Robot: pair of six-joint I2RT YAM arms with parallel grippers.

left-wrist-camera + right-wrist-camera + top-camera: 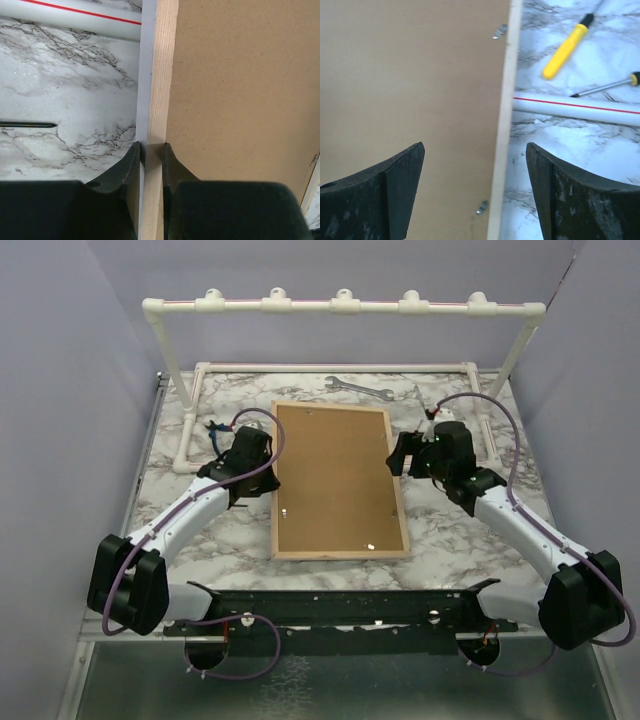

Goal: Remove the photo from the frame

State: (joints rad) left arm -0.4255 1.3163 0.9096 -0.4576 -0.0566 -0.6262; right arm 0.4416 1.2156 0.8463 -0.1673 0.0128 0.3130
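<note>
Large rectangular picture frame point(338, 480), brown fibreboard back up, left rim held up off marbled table point(450, 530); left gripper point(151, 146) clamped on its wooden rim; right gripper point(475, 147) spread wide, held nothing

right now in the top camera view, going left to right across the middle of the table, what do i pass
left gripper, shut on the frame's left rim → frame, brown back up → right gripper, open astride the frame's right rim
</note>
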